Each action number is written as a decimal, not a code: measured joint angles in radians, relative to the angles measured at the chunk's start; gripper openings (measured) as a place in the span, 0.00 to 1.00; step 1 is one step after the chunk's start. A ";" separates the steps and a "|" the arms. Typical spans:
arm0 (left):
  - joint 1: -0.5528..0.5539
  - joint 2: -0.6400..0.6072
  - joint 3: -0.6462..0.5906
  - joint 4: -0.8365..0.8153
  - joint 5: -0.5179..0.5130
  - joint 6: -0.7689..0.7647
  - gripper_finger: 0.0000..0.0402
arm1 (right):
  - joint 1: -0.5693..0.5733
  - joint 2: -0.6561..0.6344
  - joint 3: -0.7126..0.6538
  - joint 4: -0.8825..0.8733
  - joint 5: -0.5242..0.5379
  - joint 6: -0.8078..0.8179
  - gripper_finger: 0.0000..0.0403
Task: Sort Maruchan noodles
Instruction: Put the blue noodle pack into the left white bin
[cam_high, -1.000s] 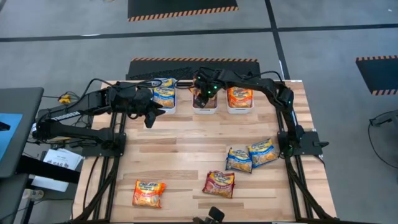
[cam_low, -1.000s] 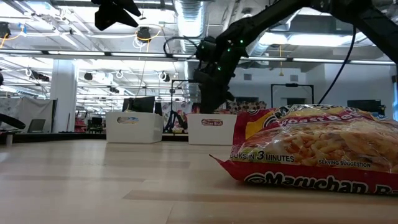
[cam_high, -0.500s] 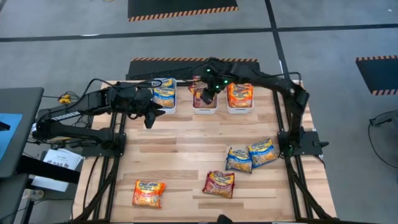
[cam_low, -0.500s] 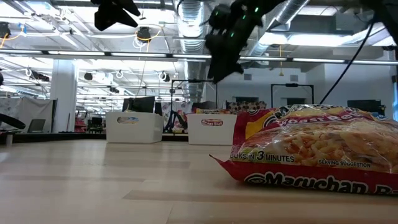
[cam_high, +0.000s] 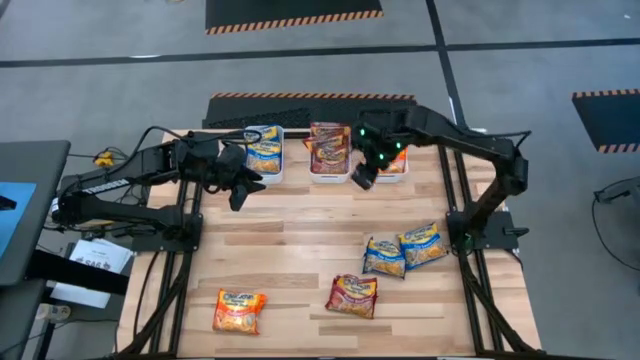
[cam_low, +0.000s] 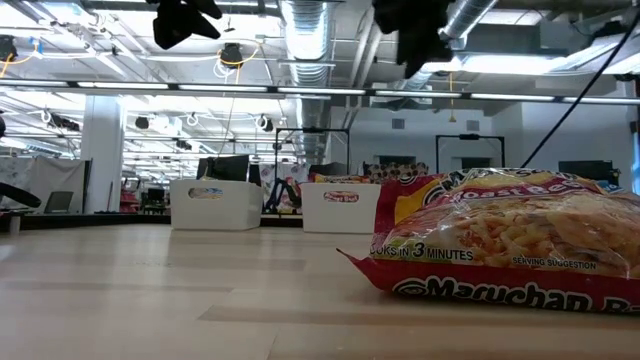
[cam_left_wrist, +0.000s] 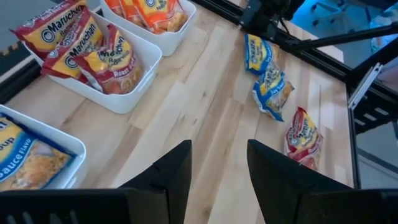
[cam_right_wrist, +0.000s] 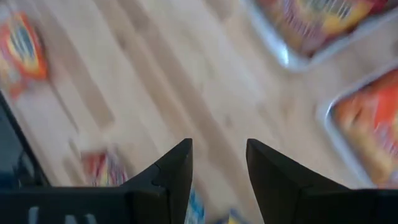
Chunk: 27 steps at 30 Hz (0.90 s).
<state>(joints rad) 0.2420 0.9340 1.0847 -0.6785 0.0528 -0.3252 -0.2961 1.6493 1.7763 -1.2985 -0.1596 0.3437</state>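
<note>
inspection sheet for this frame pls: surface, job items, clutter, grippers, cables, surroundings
Surface: wooden table, pale planks, no spills seen.
Job's things: three white bins at the far edge hold sorted packets, blue, maroon and orange. Loose on the table: two blue packets, one maroon packet, one orange packet.
Clutter: nothing seen.
Grippers: left gripper open and empty, near the blue bin; right gripper open and empty, raised just in front of the bins.
Cables: yellow cable off the table's left side.
Surroundings: grey floor with striped mats; papers beside the left frame.
</note>
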 joint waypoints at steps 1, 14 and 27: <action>0.000 0.000 0.000 -0.002 0.000 0.004 0.35 | 0.020 0.000 0.000 -0.037 0.000 0.007 0.44; 0.000 0.000 -0.009 -0.060 0.022 0.032 0.35 | 0.186 0.004 -0.206 -0.159 -0.004 0.068 0.58; 0.000 0.000 -0.009 -0.095 0.029 0.029 0.35 | 0.229 -0.210 -0.668 0.179 -0.154 0.241 0.58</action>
<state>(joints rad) 0.2420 0.9340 1.0760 -0.7738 0.0815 -0.2960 -0.0670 1.4396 1.1081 -1.1198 -0.3136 0.5847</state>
